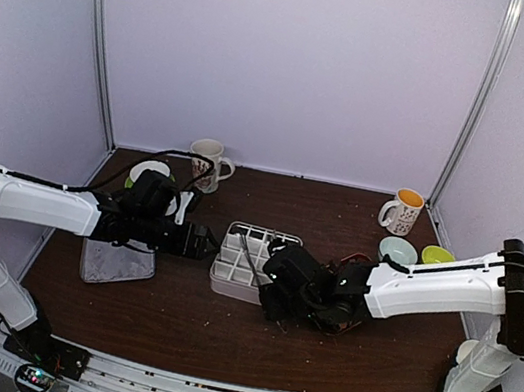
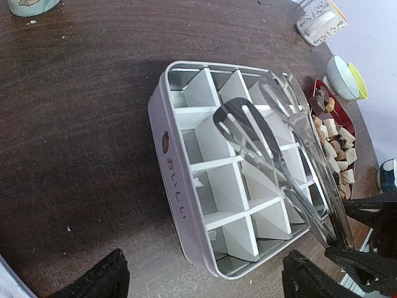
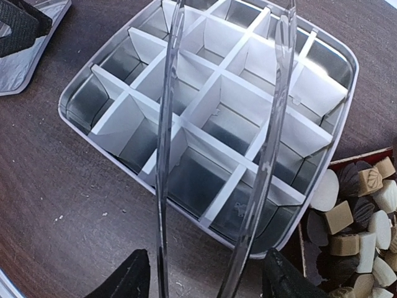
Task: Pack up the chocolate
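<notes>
Chocolates (image 3: 356,211): mixed dark, tan and white pieces, all heaped in the red tray (image 3: 363,155), touching the divided tin's (image 2: 177,186) right side. No piece shows in any tin cell, so by the look of it packing hasn't begun.

Right gripper (image 3: 205,273) grips the clear plastic tongs (image 2: 248,133) by the handle end. The tong arms are spread, with the tips above the tin's cells and nothing between them. Left gripper (image 2: 208,276) is wide open, empty, low beside the tin's left wall, not touching it.

Risks, as I judge them:
- The tongs are over the tin, not the tray, so they must swing right first. A tip dragging low could catch the thin white dividers and buckle them.
- The pieces are small and smooth and the blades are slotted, so a weak squeeze could drop one onto the table.
- Nothing holds the tin, so a nudge from the tongs could slide it.
- The left gripper is close to the tong tips, so the two could collide.
</notes>
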`<state>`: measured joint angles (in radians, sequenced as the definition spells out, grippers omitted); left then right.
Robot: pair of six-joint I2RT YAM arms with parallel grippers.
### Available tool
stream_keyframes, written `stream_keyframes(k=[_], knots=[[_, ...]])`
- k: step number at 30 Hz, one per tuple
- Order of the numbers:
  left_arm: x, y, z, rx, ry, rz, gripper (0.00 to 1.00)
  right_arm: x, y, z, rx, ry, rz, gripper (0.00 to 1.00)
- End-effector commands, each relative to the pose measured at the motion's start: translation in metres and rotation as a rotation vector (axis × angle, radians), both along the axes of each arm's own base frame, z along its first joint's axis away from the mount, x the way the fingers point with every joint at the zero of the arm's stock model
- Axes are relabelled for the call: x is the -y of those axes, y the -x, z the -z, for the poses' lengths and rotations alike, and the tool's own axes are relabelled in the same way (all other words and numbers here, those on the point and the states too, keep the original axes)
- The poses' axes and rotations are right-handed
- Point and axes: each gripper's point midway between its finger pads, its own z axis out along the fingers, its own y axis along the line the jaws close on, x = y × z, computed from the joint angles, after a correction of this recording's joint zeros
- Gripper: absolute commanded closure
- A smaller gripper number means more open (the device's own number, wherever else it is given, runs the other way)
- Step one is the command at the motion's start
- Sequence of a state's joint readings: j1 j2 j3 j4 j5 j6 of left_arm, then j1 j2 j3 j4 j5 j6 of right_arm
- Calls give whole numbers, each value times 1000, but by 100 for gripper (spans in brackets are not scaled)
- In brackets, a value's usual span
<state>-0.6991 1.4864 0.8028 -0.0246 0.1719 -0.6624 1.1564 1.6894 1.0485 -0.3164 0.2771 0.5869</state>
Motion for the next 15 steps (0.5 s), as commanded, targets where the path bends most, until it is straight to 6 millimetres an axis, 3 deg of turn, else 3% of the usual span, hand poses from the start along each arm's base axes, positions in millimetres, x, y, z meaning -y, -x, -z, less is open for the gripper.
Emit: stream_keyframes(k=[1,9,15], knots=[[-3,-4,-2,23,-4,-5,12,-4,0,10,-42,53,-5,37],[-5,-5,-1,22,-13,-15,12,-6,-2,17,-61,92,3,50],[-22,-7,-10,64,-61,-73,12,-2,-6,-12,9,15,17,59]])
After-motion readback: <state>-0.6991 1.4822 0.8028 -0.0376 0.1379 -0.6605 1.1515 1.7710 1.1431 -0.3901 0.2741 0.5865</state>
